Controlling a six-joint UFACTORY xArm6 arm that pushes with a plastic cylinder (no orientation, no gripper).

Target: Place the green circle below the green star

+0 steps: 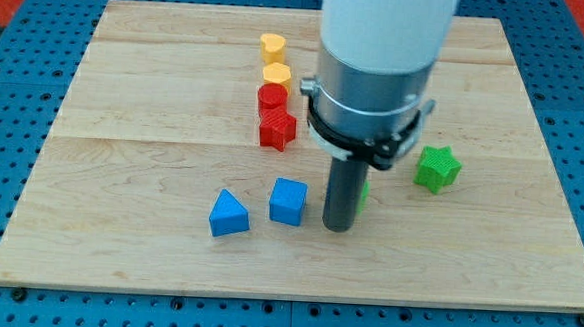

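Wooden board (121, 175): my tip (338, 227) hides most of the green circle (364, 192), green star (438, 168) right; no claw

The board (155, 96) under me is pale wood, smooth, with visible grain and plank seams. My rod is dark and matt down to my tip (338, 228); the collar (365, 102) above looks like brushed metal. The green star (438, 168) and blue cube (288, 200) look like matt plastic.
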